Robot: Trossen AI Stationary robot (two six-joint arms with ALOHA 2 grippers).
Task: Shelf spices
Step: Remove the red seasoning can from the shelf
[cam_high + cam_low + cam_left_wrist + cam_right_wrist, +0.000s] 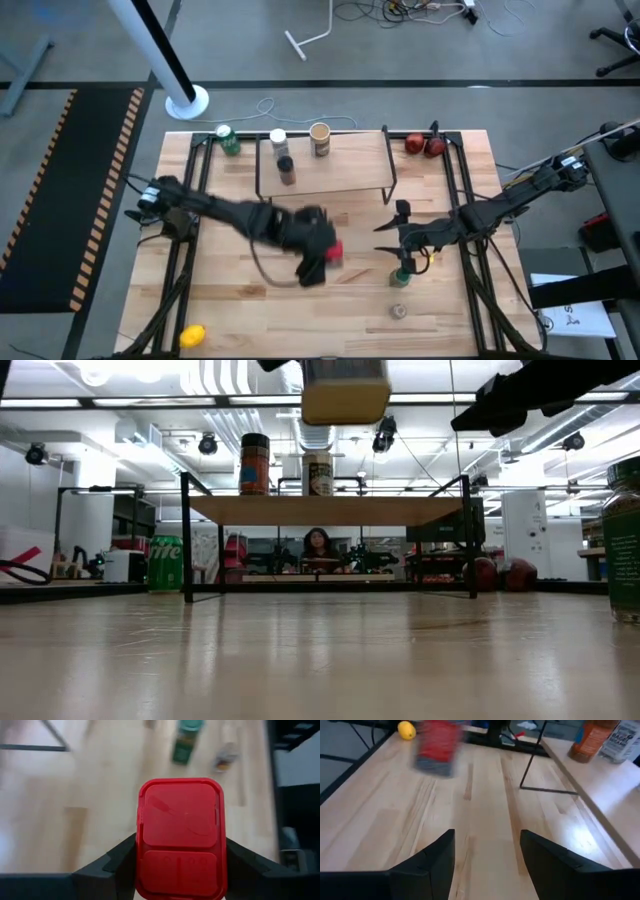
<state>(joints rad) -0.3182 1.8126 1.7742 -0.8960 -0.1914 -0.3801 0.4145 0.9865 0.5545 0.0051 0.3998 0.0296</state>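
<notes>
The red square tin, pinched in the left gripper above mid-table, could slip or clip the shelf front edge on approach; the right gripper waits spread.

Six spice containers in all. Three stand on the single shelf: one white-capped jar, one dark-capped brown jar and one tan round-lidded tub. One more, the red square tin, is clamped in the left hand. The other two stand on the bare tabletop — one green-capped jar and one small clear grey-capped jar.

Besides these there is one green can, two red round fruits and one yellow fruit.

There are two arms with two hands — the right hand holds nothing, its fingers apart. One person shows in the room beyond.
</notes>
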